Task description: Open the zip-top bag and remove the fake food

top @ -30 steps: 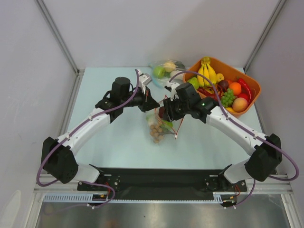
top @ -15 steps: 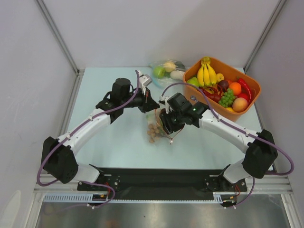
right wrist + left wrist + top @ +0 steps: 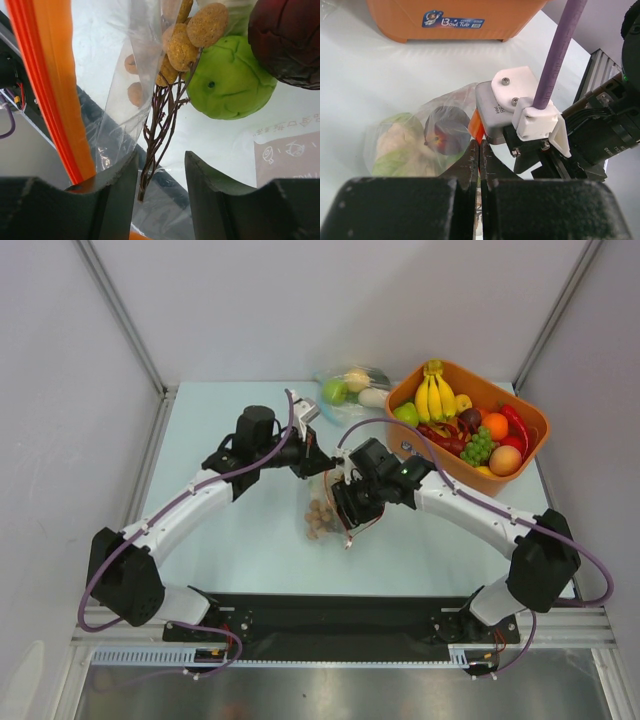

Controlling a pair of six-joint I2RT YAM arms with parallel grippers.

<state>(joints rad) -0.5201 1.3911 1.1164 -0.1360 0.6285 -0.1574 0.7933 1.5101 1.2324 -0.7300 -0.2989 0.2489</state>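
Left fingers (image 3: pixel 479 150) closed tight, pinching the zip-top bag (image 3: pixel 400 145) by its orange strip (image 3: pixel 475 127); right fingers (image 3: pixel 347 505) parted at the bag's mouth, straddling a thin brown stem (image 3: pixel 160 135) of the fake food (image 3: pixel 227 80)

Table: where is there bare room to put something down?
Bare table lies at the far left, between its left edge and the left arm, and near the front, between that arm and the right arm, below the zip-top bag. It is crowded mid-table and around the orange tub.
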